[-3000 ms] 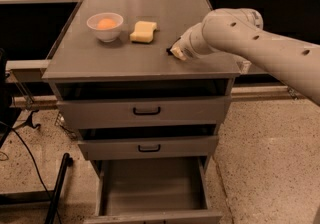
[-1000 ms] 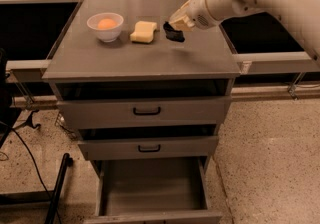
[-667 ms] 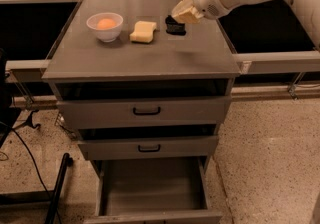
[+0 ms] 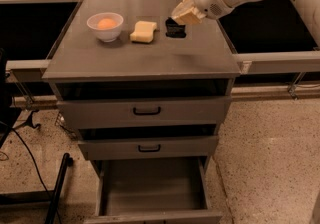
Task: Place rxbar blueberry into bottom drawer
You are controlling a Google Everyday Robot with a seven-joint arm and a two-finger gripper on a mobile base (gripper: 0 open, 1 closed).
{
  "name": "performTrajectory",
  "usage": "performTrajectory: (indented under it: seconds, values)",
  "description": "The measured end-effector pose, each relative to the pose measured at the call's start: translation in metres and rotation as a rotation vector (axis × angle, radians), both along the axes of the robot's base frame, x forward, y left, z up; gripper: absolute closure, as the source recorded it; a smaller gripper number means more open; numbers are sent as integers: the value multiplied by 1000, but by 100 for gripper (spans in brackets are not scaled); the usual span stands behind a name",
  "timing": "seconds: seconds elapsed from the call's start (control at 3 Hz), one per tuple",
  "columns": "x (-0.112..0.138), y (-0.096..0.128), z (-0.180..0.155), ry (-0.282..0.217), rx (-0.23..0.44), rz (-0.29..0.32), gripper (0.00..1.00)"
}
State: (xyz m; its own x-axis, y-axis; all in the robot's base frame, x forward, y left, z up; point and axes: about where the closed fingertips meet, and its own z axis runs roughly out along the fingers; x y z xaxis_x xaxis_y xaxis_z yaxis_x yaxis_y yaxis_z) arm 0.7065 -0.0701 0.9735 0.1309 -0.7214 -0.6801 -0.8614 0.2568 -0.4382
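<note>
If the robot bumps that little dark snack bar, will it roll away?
Probably not. The rxbar blueberry is held in the gripper above the cabinet top, so it would likely stay put rather than roll. It looks small and thin, so it is probably light and easy to nudge. The gripper holds it up, over the top's far side.

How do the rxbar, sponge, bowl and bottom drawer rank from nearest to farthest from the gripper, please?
The gripper hovers over the cabinet top's back right.
1. rxbar blueberry, right by its tip.
2. yellow sponge, leftward.
3. white bowl, farther left.
4. bottom drawer, open, lowest.
</note>
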Motion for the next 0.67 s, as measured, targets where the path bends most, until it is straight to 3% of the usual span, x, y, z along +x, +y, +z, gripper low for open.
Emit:
performTrajectory:
  seconds: [0.67]
  values:
    - [-43,-6,7,36,17,31,100]
